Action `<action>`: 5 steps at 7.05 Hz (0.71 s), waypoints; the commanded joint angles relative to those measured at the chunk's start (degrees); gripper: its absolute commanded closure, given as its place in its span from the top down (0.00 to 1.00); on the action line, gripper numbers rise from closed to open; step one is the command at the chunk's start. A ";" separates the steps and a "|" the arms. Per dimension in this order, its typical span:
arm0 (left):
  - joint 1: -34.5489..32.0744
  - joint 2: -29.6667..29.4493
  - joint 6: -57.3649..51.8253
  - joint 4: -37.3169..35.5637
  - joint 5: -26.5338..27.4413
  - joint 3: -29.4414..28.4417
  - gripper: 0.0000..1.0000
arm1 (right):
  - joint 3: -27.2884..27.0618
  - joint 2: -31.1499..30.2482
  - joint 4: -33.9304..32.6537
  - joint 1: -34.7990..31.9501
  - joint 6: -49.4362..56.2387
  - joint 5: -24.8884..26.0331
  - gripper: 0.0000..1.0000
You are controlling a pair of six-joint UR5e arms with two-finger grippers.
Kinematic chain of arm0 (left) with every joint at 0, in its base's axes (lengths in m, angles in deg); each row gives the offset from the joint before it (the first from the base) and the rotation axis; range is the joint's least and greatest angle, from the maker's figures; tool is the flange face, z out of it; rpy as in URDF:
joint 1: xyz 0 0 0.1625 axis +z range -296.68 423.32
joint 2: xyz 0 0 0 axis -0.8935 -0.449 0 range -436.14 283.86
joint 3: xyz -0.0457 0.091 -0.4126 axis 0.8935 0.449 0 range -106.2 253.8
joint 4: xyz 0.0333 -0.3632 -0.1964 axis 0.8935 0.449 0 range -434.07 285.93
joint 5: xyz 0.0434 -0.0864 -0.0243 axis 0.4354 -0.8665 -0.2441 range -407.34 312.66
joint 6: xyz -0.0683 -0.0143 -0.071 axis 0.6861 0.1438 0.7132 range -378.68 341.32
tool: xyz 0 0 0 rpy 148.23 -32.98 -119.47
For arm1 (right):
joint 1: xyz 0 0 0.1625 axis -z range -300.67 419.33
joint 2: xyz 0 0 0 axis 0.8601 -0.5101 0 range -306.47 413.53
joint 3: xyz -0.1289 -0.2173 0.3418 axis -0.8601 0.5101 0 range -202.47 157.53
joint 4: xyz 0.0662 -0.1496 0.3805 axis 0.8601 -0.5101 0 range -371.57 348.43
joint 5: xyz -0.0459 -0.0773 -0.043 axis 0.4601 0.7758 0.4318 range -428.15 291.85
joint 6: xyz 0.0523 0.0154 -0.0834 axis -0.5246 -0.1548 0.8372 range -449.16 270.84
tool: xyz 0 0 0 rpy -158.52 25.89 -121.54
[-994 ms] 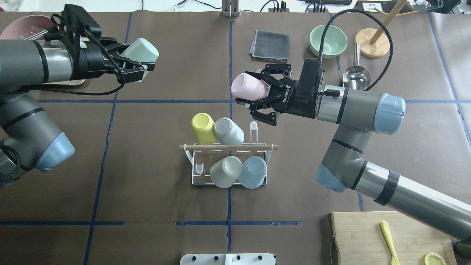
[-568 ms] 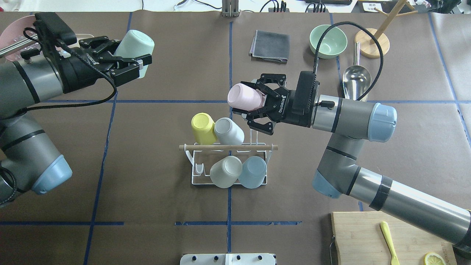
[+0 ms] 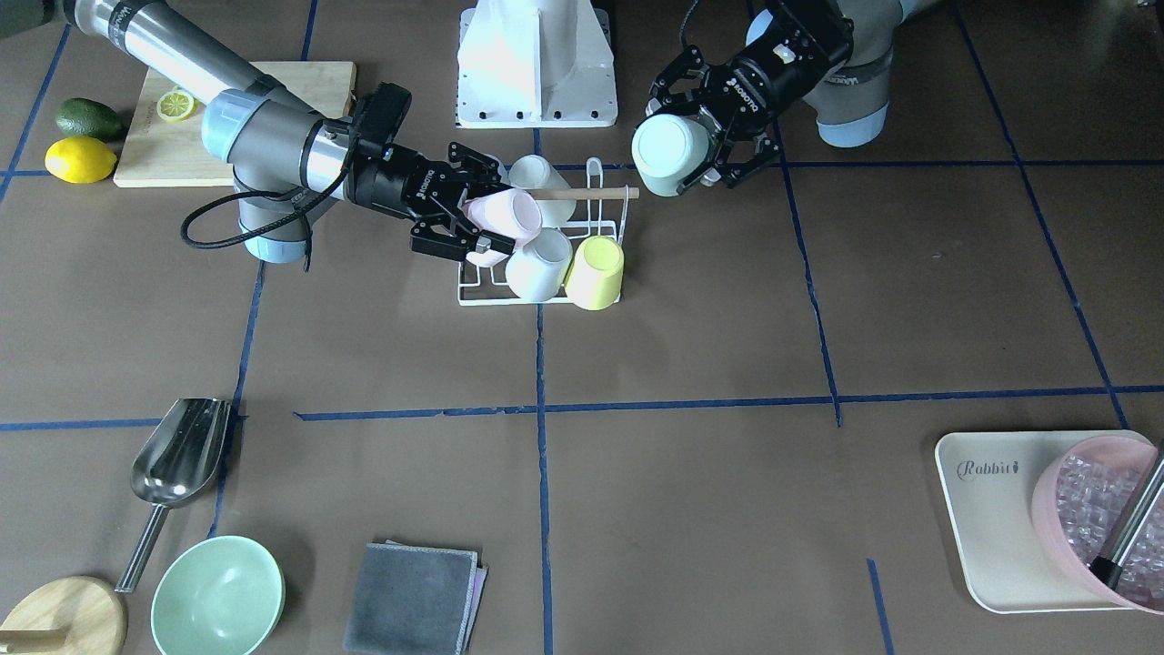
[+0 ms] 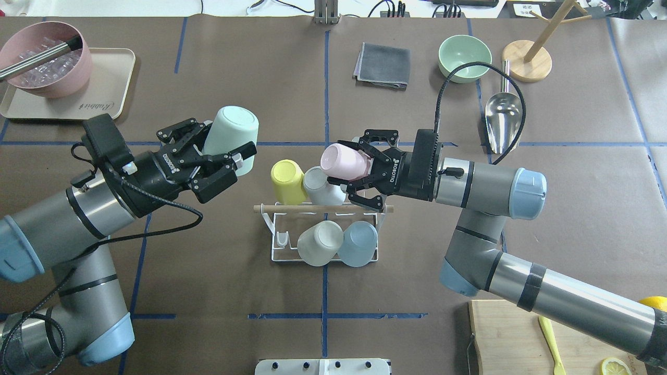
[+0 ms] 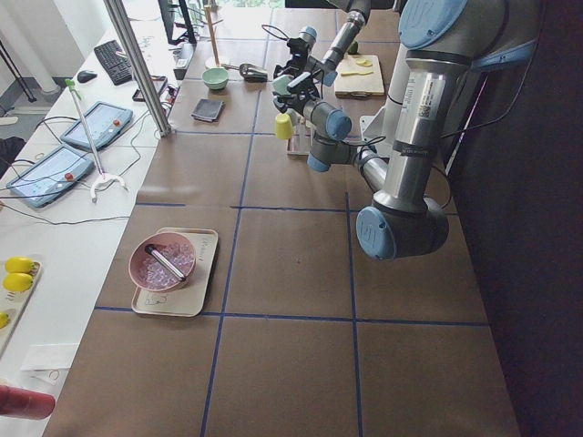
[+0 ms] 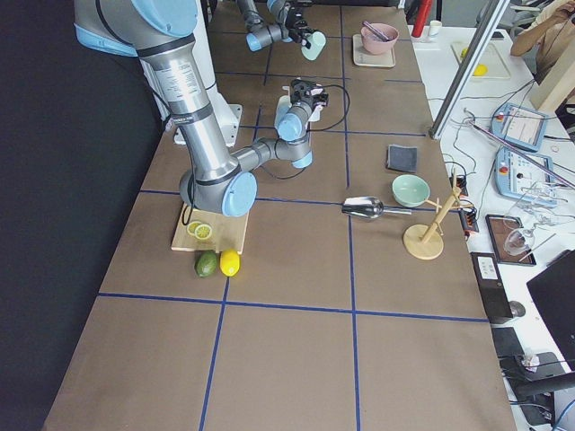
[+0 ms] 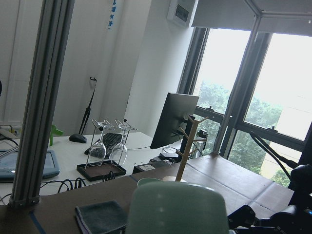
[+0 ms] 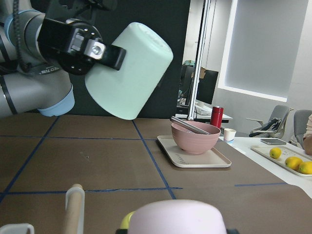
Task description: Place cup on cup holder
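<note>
- Now, your cup holder (image 4: pixel 272 245) stands mid-table with a grey cup (image 4: pixel 319 242) and blue cup (image 4: pixel 358 242) in front, yellow cup (image 4: pixel 285 179) and white cup (image 4: pixel 319 190) behind.
- Your right gripper (image 4: pixel 348 167) clamps its fingers on the pink cup (image 4: pixel 341 160), over the holder's far right corner.
- Your left gripper (image 4: pixel 225 147) clamps its fingers on the mint cup (image 4: pixel 233 130), off to the holder's left.

Overhead looks forward, down; front view opposite, looking back; both share cup holder (image 4: pixel 292 209).
</note>
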 commanded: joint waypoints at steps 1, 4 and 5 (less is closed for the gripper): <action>3.65 1.14 -8.50 3.92 1.23 -1.10 0.07 | 0.53 -0.04 0.60 0.23 0.60 -0.02 0.00; 6.19 0.70 -14.74 3.84 1.33 -2.95 0.07 | 0.88 -0.74 2.88 0.23 0.69 -0.02 0.01; 7.16 0.27 -14.75 3.40 2.37 -3.47 0.07 | 0.97 -0.74 2.97 0.23 0.86 -0.02 0.02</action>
